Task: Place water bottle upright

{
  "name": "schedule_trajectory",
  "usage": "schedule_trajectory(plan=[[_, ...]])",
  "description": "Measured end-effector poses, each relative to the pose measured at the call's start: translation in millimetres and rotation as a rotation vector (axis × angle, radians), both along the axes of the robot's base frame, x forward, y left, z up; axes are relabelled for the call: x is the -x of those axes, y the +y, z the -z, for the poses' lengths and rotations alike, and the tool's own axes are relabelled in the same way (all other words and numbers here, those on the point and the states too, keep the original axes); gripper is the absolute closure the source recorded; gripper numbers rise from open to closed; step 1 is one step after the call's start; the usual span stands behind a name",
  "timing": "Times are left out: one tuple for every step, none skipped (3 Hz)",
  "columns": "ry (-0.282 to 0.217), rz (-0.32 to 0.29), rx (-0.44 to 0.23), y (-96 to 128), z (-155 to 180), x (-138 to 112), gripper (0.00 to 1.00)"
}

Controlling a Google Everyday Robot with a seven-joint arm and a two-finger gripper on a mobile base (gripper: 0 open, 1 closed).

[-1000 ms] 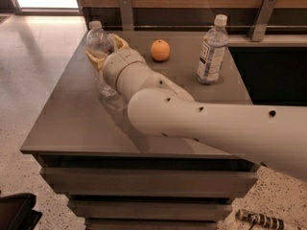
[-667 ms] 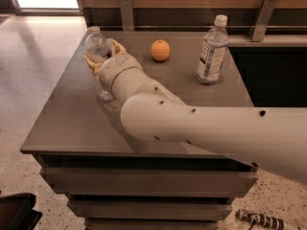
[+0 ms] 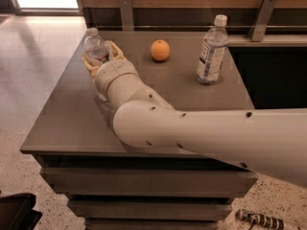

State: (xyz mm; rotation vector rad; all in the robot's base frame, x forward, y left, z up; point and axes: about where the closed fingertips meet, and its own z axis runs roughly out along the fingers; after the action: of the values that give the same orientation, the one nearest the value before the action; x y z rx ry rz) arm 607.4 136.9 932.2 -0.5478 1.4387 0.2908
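The water bottle (image 3: 95, 46) is a small clear ribbed bottle with a white cap, near the table's far left corner. It stands close to upright, its lower part hidden behind my wrist. My gripper (image 3: 101, 59) is shut on the bottle, with tan fingers (image 3: 114, 50) on either side of it. My white arm stretches from the lower right across the table (image 3: 72, 123) to the bottle.
An orange (image 3: 160, 50) lies at the back middle of the table. A taller bottle with a big white label (image 3: 211, 51) stands upright at the back right. A wooden wall with metal brackets (image 3: 125, 11) runs behind the table. The floor lies to the left.
My gripper has kept the bottle in about the same place, near the table's far left corner. The orange and the tall bottle have not moved.
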Motion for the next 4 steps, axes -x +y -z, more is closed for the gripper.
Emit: schedule_trajectory(plan=[[-0.009,0.009,0.004,1.8,3.9,4.7,1.00],[-0.009,0.009,0.004,1.8,2.7,4.7,1.00],[-0.009,0.009,0.005,1.8,2.3,4.7,1.00],[-0.009,0.009,0.005,1.8,2.2,4.7,0.81]])
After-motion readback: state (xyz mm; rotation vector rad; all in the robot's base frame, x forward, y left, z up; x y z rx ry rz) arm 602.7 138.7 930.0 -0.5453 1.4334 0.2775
